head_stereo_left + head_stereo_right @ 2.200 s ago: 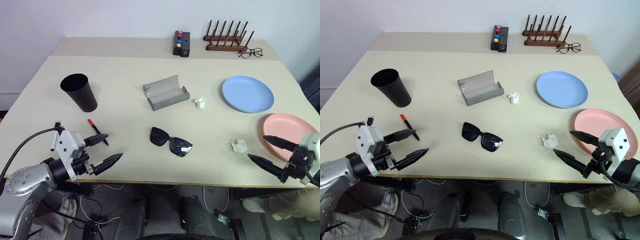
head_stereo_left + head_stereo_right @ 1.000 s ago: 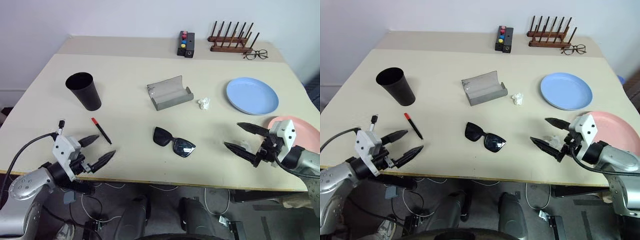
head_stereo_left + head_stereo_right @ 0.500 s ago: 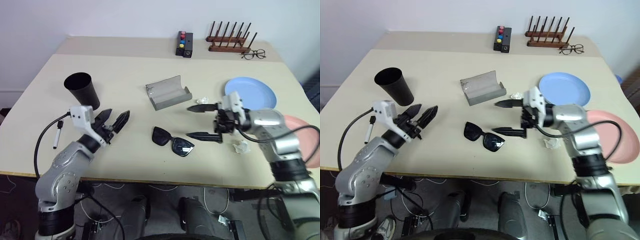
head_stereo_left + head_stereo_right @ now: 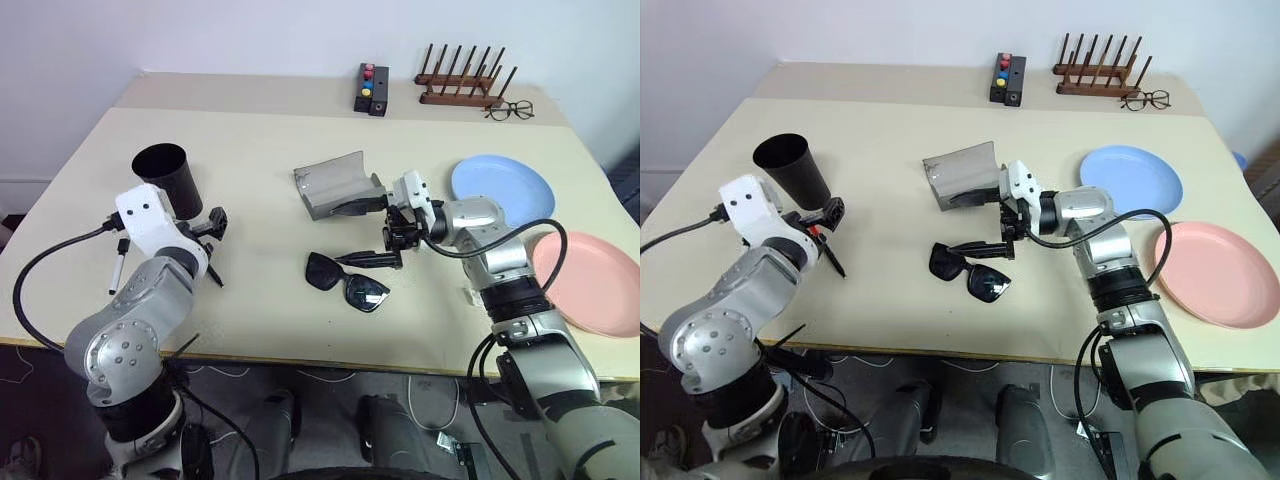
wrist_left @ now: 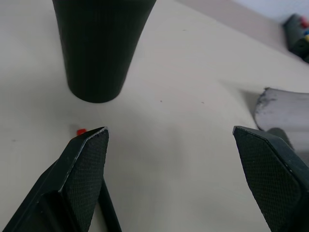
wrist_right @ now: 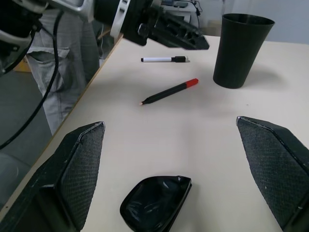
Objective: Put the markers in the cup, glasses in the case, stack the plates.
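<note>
My right end effector (image 4: pixel 985 222) hung wide open and empty just above the sunglasses (image 4: pixel 969 273), which lay on the bench (image 4: pixel 890 300) near the case (image 4: pixel 962 176). I feared a finger might shove them away. My left end effector (image 4: pixel 212 222), also open, was beside the cup (image 4: pixel 167 179).

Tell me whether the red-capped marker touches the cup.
Apart. The right wrist view shows bare table between the red-capped marker and the cup.
</note>
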You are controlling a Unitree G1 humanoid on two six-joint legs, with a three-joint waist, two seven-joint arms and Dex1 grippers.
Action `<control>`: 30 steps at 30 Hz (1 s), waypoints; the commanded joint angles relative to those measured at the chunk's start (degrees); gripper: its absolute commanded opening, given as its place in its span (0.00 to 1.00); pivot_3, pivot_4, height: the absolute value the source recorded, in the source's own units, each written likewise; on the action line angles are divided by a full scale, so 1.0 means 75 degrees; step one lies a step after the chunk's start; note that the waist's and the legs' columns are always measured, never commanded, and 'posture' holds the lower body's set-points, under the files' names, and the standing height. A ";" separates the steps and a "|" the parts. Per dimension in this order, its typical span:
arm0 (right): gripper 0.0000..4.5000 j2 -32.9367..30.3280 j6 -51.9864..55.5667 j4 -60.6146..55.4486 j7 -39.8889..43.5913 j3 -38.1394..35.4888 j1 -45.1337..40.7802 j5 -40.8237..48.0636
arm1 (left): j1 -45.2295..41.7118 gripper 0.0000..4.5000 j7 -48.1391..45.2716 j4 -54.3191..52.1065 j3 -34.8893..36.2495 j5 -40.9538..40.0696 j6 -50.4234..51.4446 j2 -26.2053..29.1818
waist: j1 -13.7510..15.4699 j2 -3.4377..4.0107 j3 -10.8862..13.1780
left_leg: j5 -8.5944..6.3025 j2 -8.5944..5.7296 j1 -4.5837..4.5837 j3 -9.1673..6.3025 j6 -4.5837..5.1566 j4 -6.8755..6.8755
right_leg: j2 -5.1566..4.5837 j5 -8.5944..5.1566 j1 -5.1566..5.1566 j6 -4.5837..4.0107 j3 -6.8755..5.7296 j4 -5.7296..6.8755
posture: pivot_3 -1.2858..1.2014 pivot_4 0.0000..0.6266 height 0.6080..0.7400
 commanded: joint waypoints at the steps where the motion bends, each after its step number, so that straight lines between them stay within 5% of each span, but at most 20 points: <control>1: 1.00 0.0268 -0.0365 0.0268 0.0090 0.0000 -0.0377 -0.0104 | -0.0354 0.93 0.0543 0.0028 0.0495 0.0129 0.0314 -0.0344 | -0.0011 0.0000 0.0000 | 0.0000 0.0000 0.0001 0.0001 -0.0002 -0.0001 | 0.0001 0.0000 0.0000 0.0000 0.0000 0.0001 | 0.52 0.24 1.00; 30: 1.00 0.0833 -0.1685 0.2259 -0.0061 -0.0330 -0.1413 -0.0663 | -0.0448 0.93 0.0869 0.1808 0.1203 0.2335 -0.0384 -0.1544 | -0.0047 -0.0001 0.0000 | 0.0003 0.0001 0.0003 0.0016 -0.0025 -0.0011 | 0.0012 0.0000 -0.0005 -0.0001 0.0000 0.0004 | 0.52 0.24 1.00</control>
